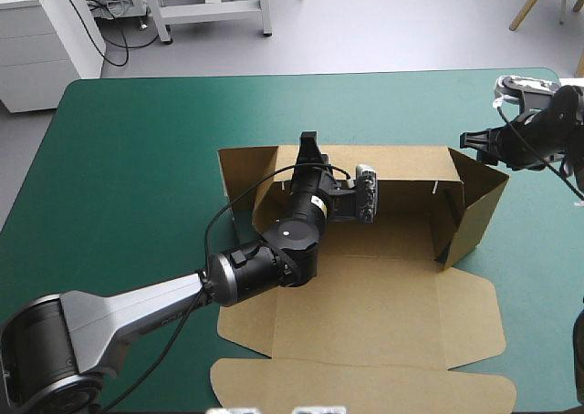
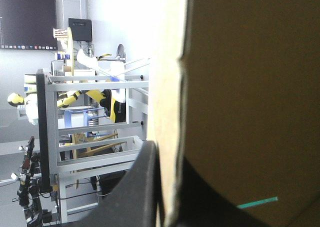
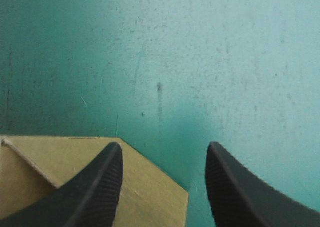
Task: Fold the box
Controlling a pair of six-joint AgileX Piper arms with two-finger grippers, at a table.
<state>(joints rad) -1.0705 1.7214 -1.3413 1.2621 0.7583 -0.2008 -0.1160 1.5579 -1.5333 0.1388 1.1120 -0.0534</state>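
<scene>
Left end effector (image 1: 310,144) clamps box (image 1: 365,295) rear wall (image 1: 411,168), wall-raising step; right end effector (image 3: 164,145) wide beside box's right flap (image 1: 479,204), tuck likely next.

Soft, even light falls from overhead on the teal-green cover (image 1: 137,159), without glare. Shadows are faint, the darkest being the inner face of the box (image 1: 365,314) wall raised near the tabletop's right edge. In the left wrist view the board stands in deep shade against strong backlight, white glare washing out its edge, and the left gripper (image 2: 167,154) clamped on it is a dark silhouette. In the right wrist view the cover is pale ahead of the right gripper (image 3: 162,187) and dimmer between its spread fingers (image 3: 95,187).
</scene>
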